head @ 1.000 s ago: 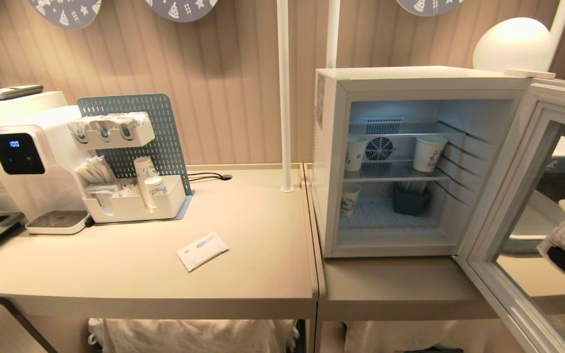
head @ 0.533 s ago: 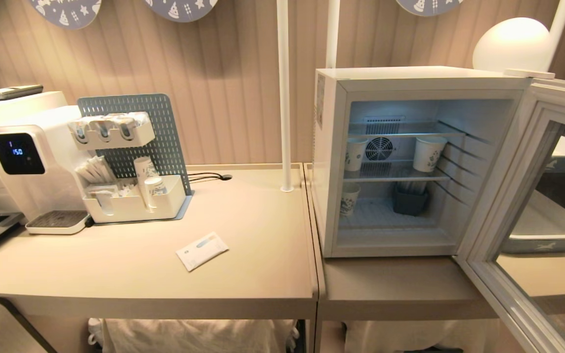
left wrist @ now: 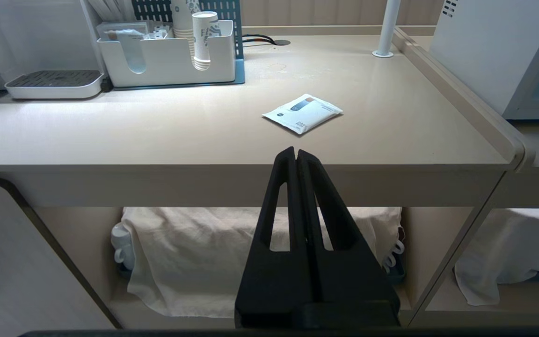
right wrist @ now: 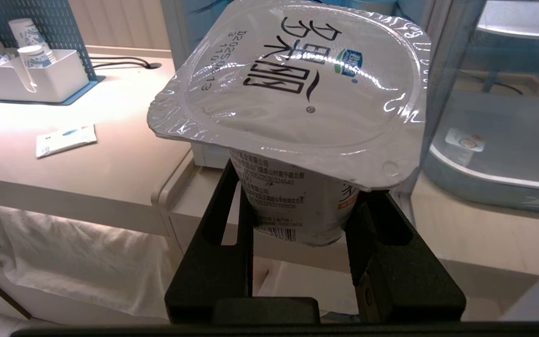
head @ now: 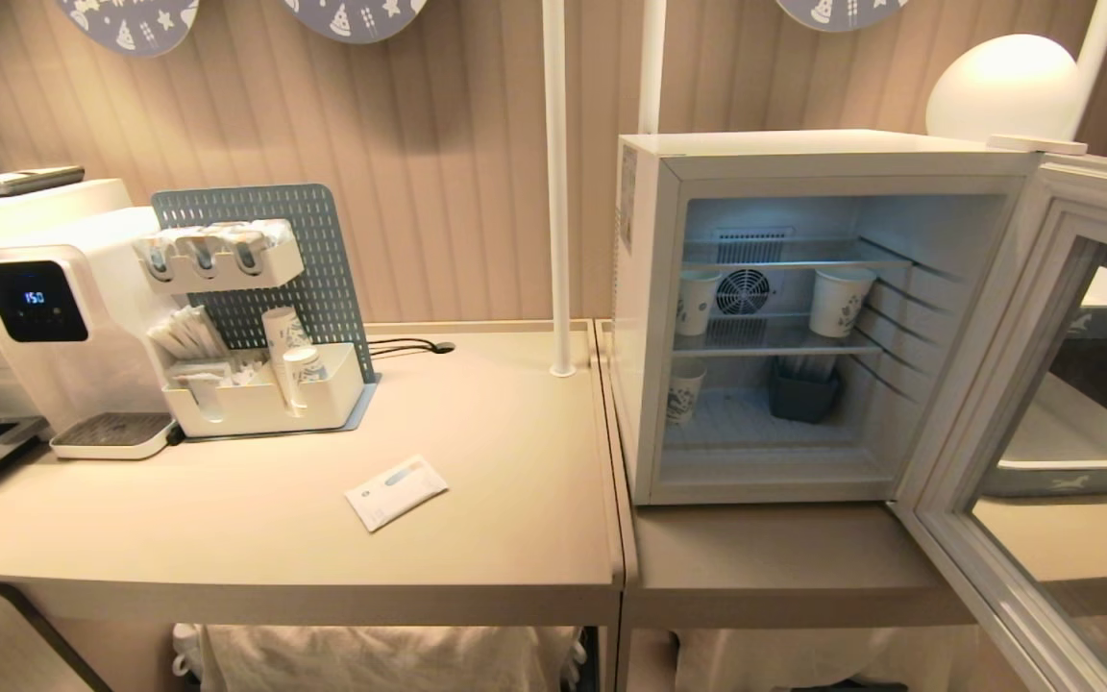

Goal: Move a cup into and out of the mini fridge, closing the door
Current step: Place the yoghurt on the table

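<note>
Right wrist view: the right gripper (right wrist: pixel 297 220) clamps one cup (right wrist: pixel 293 107), off the desk's front edge. The mini fridge (head: pixel 803 317) holds three paper cups (head: pixel 839 300), door (head: pixel 1044 423) open. Left gripper (left wrist: pixel 296 157) closed, empty.

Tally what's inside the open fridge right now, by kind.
Paper cups, white with blue print: 3, namely middle shelf left, middle shelf right and fridge floor left
Dark grey holder: 1
Total: 4
</note>
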Robot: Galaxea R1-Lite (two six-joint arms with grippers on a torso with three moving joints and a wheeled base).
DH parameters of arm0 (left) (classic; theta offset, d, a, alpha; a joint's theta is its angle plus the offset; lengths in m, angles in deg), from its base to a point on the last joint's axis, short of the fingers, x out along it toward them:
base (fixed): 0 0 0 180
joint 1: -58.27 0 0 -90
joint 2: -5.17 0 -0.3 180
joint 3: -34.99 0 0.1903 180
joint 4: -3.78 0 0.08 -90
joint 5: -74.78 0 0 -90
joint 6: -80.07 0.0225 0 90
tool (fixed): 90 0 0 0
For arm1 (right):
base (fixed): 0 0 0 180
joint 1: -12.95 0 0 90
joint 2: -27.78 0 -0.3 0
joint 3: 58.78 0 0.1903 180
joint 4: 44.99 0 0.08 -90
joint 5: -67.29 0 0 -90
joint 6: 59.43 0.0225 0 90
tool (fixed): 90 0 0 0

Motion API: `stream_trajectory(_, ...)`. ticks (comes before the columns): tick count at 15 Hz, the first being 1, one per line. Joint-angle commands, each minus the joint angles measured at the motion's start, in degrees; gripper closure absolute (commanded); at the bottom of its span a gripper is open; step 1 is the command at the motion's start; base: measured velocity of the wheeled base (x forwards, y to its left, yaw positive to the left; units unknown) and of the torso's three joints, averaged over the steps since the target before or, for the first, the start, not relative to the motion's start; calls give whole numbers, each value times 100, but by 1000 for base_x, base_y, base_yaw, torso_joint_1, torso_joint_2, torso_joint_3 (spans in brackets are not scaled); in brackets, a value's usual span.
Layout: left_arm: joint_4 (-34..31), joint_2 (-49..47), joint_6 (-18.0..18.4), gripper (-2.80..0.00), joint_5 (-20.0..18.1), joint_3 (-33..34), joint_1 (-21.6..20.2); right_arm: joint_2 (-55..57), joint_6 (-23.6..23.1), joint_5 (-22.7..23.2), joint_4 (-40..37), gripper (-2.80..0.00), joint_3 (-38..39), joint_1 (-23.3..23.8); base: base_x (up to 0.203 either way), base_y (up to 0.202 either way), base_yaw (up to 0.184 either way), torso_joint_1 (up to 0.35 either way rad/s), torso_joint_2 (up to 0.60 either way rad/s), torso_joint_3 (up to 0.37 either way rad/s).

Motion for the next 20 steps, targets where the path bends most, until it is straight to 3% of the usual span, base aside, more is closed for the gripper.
stream_trajectory(1,4,-7,-2,0,-1,9,-2,-186,-15,-1,-68,0,-29,253,0,0,0,0,0,0)
stream_trajectory(7,4,-7,-2,0,-1,9,-2,-1058,-86,134,-597,0,-32,1426,0,0,0,0,0,0)
stream_trajectory(11,4,-7,-11,0,-1,18,-2,-1190,214,272,-900,0,-65,1618,0,0,0,0,0,0)
stream_trajectory(12,4,-7,-11,0,-1,18,-2,-1185,229,356,-931,0,-142,1850,0,0,0,0,0,0)
stream_trajectory(14,4,-7,-11,0,-1,18,-2,-1340,264,915,-1260,0,-195,2393,0,0,0,0,0,0)
stream_trajectory(17,4,-7,-20,0,6,18,-2,-1686,291,1205,-1525,0,-69,2377,0,0,0,0,0,0)
stream_trajectory(20,4,-7,-20,0,-1,18,-2,-2347,187,1992,-1612,0,204,2290,0,0,0,0,0,0)
